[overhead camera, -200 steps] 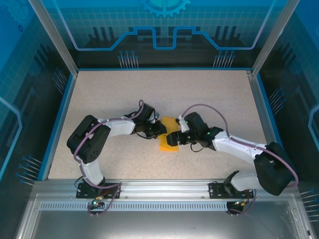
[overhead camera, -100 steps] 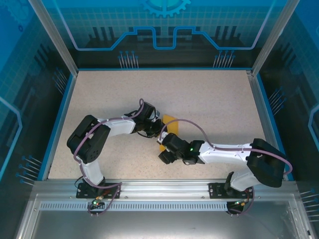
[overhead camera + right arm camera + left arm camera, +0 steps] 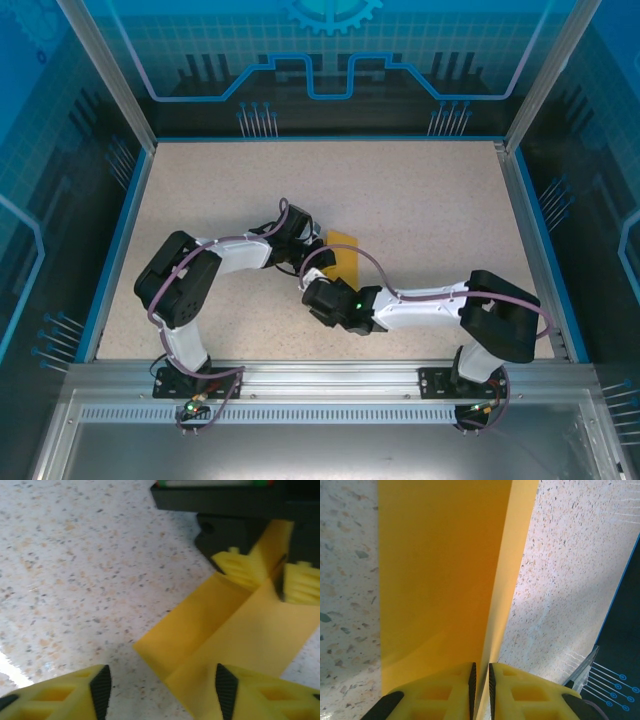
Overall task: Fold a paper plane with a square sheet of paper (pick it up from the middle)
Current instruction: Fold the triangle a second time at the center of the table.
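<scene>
The square sheet of paper [image 3: 345,252] is orange-yellow and folded along a centre crease, with one half lying flat on the table and a flap raised. My left gripper [image 3: 308,258] is shut on the crease at the sheet's left side; in the left wrist view its black pads [image 3: 472,685] pinch the sheet [image 3: 445,570] upright. My right gripper [image 3: 320,288] hovers low at the sheet's near end, open. In the right wrist view the sheet's near corner [image 3: 200,645] lies between its fingertips [image 3: 101,687], and the left gripper's yellow fingers [image 3: 242,570] hold the fold ahead.
The speckled tabletop [image 3: 420,200] stretches bare behind and to both sides of the arms. A blue rim [image 3: 120,240] and dark walls bound it. A metal rail [image 3: 320,375] with both arm bases runs along the near edge.
My right arm swung from the sheet's right side round to its near end, and its jaws narrowed. The left gripper kept its pinch and the sheet stayed put.
</scene>
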### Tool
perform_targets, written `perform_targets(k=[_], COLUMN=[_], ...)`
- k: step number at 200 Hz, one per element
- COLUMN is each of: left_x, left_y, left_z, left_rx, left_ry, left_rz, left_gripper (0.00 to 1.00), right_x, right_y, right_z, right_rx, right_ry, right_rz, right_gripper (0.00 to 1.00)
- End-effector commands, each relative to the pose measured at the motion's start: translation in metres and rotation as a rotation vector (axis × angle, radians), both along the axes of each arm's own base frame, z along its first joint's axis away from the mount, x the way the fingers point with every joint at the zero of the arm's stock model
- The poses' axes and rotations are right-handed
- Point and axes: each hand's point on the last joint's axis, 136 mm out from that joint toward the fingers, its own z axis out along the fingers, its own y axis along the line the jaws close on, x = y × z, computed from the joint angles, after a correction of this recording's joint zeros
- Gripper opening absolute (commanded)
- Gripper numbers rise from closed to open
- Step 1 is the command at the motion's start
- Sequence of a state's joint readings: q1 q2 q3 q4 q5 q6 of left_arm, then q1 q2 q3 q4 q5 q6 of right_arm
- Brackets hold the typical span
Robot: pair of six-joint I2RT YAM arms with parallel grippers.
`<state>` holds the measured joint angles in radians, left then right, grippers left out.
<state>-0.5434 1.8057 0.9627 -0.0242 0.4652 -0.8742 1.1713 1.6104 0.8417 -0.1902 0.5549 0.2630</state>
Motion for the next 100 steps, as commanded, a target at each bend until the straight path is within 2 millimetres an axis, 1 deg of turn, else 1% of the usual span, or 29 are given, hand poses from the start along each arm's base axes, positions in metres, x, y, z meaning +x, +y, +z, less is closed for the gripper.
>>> perform_targets(k=[1,13,26,34,62,78,100], left_x=[0.0,0.0,0.0,0.0,0.0,0.0,0.001], left_y=[-0.005,-0.005,-0.004,-0.003,-0.001,-0.001,-0.001], left_z=[0.008,0.008,0.009,0.008,0.009,0.01,0.015], left_rx=[-0.018,-0.017,-0.013,-0.004,-0.002,0.0,-0.005], left_ry=[0.009,0.008,0.006,0.005,0.003,0.002,-0.01], left_rz=[-0.004,-0.005,-0.006,-0.004,-0.001,0.0,0.003], left_gripper=[0.19,0.19,0.19,0.19,0.19,0.2,0.21], right_x=[0.007,0.006,0.005,0.005,0.006,0.007,0.007], right_y=[-0.008,-0.008,-0.008,-0.009,-0.014,-0.016,-0.019], right_z=[0.007,0.008,0.009,0.009,0.011,0.012,0.012], right_rx=[-0.016,-0.01,0.003,0.01,0.034,0.068,0.088], right_ry=[-0.052,-0.042,-0.027,-0.013,0.012,0.043,0.079], right_rz=[-0.049,-0.042,-0.04,-0.039,-0.042,-0.038,-0.032], right_gripper=[0.5,0.39,0.32,0.28,0.23,0.12,0.03])
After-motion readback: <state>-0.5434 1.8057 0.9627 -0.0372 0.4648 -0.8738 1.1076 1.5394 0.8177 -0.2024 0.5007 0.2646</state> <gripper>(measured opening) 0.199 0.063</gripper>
